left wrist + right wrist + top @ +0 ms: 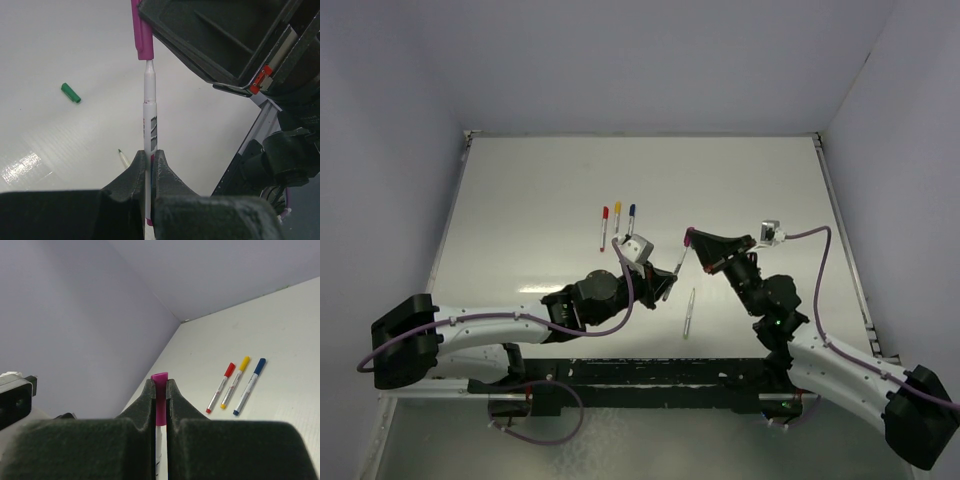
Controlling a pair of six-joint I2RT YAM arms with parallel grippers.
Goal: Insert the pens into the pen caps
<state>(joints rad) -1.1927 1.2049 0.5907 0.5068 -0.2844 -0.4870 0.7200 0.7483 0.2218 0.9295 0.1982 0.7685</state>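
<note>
Loose pen [689, 312]: lies uncapped on the table [770, 200], on the near side of both grippers.
Left gripper [150, 156]: fingers clamped on the barrel of a held pen [150, 115], which points away from the gripper, tip first.
Purple cap [142, 30]: straight ahead of the held pen's tip. Its mouth meets the tip (how deep the tip sits I cannot tell), and the pen's tapered nose is bare, so I judge it not pushed home.
Right gripper [160, 385]: fingers closed on the purple cap, holding it opposite the left gripper.
Green cap [70, 93]: empty on the table, well off to the left of the held pen in the left wrist view.
Capped pens: red pen [221, 387], yellow pen [235, 381] and blue pen [248, 386] lie side by side beyond the left gripper, caps on.
Done: three of the five pens, by my count.
Left: seating the purple cap, then joining the loose pen to the green cap.
</note>
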